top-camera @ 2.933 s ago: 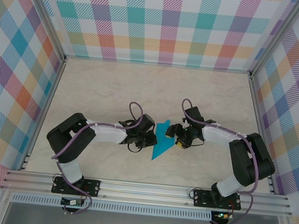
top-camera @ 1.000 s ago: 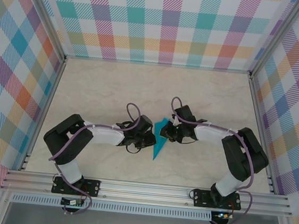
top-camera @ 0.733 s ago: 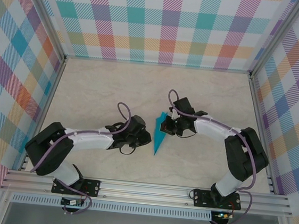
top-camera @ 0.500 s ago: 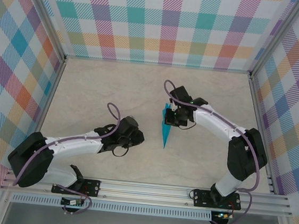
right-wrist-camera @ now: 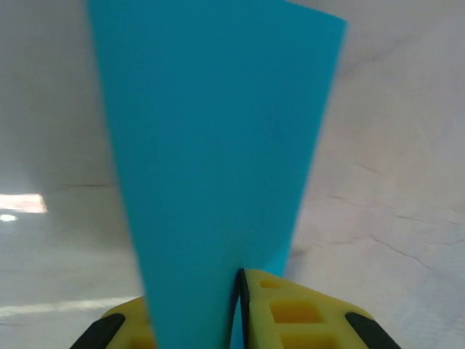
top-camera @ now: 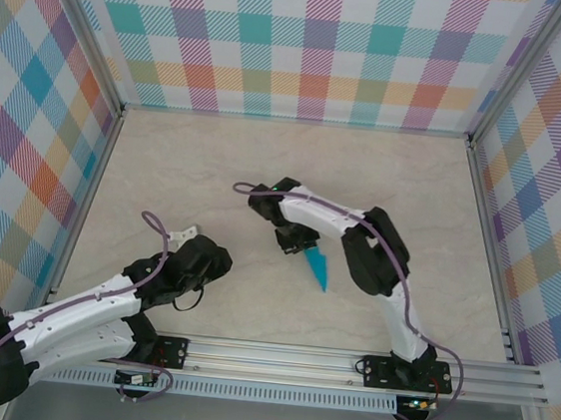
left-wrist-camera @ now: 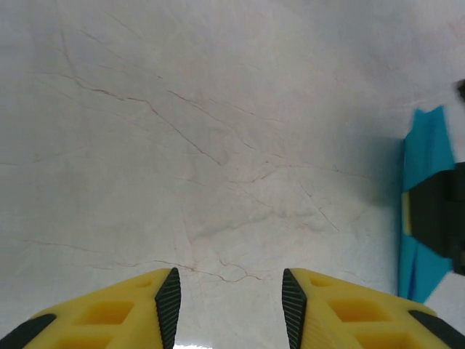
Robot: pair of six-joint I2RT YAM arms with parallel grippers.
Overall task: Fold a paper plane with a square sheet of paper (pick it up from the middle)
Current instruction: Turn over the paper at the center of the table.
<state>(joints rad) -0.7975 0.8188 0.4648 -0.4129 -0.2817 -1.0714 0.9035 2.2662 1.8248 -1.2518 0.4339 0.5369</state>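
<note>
Right claw [right-wrist-camera: 218, 313] grips the teal plane [top-camera: 317, 267], the paper running between its yellow fingers [right-wrist-camera: 298, 316] over the middle of the marbled counter [top-camera: 165, 158]. Seen from above, the plane is already a narrow, pointed dart, its tip aimed toward the near edge and a little to the right. The right arm reaches across from its base to hold it. Whether the plane rests on the counter or hangs just above it cannot be told.

Left claw [left-wrist-camera: 229, 298] lies well apart, toward the near-left corner, its jaws standing partly apart with nothing between them but bare counter. Its wrist camera catches the plane and the other claw at the far right of its view.

By the look of it, the folding itself is largely done: no flat square is to be seen, and the paper shows as a dart. What seems to remain is small: perhaps spreading the wings, which the pictures do not show clearly, then setting the plane down and letting go. A loose pinch could let the thin paper slip or spring open.
</note>
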